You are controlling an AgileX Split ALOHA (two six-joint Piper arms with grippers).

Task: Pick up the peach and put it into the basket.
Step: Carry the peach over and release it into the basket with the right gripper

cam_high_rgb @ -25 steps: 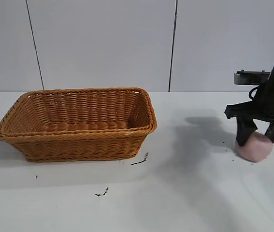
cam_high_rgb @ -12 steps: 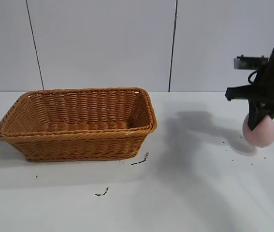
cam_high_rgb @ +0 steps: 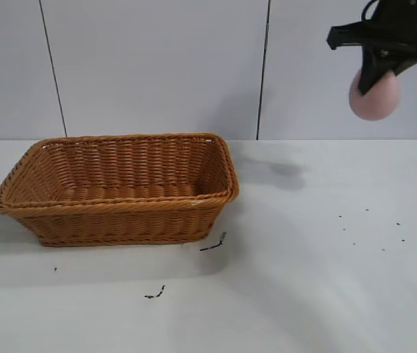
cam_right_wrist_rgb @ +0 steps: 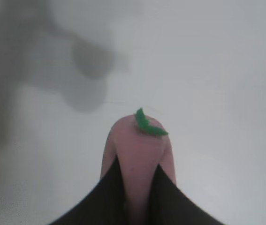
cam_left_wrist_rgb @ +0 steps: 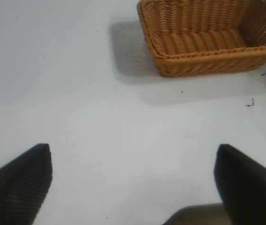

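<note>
My right gripper (cam_high_rgb: pixel 379 73) is shut on the pale pink peach (cam_high_rgb: pixel 376 97) and holds it high above the table at the far right, well to the right of the basket. In the right wrist view the peach (cam_right_wrist_rgb: pixel 140 159) is squeezed between the two dark fingers, with a small green leaf on its far end. The orange-brown wicker basket (cam_high_rgb: pixel 117 207) stands on the table at the left; it holds nothing that I can see. It also shows in the left wrist view (cam_left_wrist_rgb: pixel 208 65). My left gripper (cam_left_wrist_rgb: pixel 133 161) is open and holds nothing, above bare table.
The white table (cam_high_rgb: pixel 304 279) carries a few small dark specks in front of the basket (cam_high_rgb: pixel 212 245) and at the right (cam_high_rgb: pixel 373 232). A grey panelled wall stands behind the table.
My right gripper has lifted the peach off the table at the right, from table level to well above it, and moved slightly left.
</note>
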